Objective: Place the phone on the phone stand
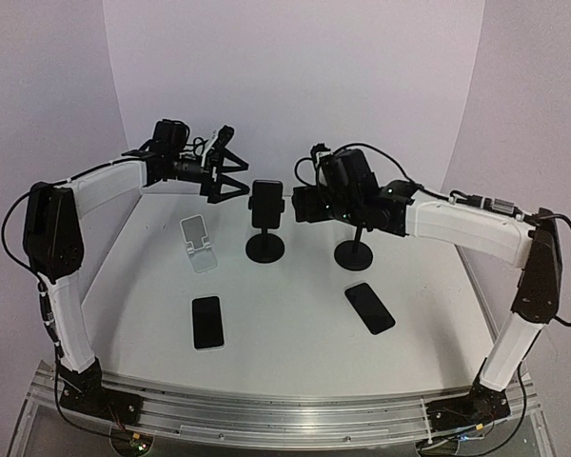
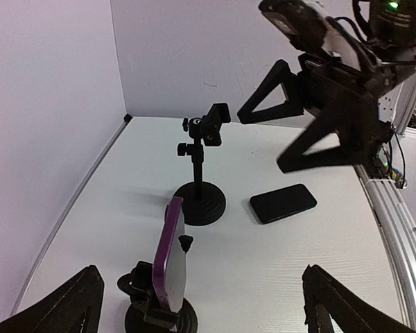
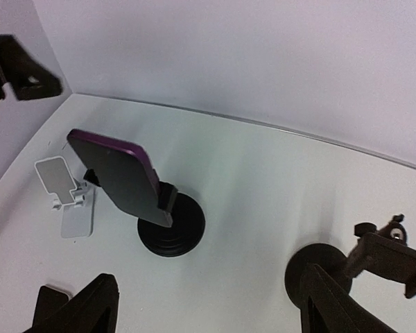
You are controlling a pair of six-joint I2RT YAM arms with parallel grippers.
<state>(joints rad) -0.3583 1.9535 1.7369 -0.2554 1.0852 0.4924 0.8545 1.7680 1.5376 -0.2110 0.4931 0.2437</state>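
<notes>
A purple-edged phone (image 1: 266, 202) stands clamped upright on a black round-based phone stand (image 1: 265, 248) at the table's middle back. My left gripper (image 1: 236, 168) hovers open just left of it, and my right gripper (image 1: 301, 204) hovers open just right of it; neither touches it. In the left wrist view the phone (image 2: 169, 254) sits in its stand (image 2: 159, 317) between the wide-spread fingers of the left gripper (image 2: 201, 272). In the right wrist view the phone (image 3: 115, 177) and stand (image 3: 172, 226) lie ahead of the open right gripper (image 3: 208, 277).
A second black stand (image 1: 354, 254) with a bare clamp (image 2: 213, 125) stands under the right arm. A white folding stand (image 1: 199, 244) sits left of the phone. Two dark phones lie flat nearer the front, one on the left (image 1: 207, 322) and one on the right (image 1: 369, 307).
</notes>
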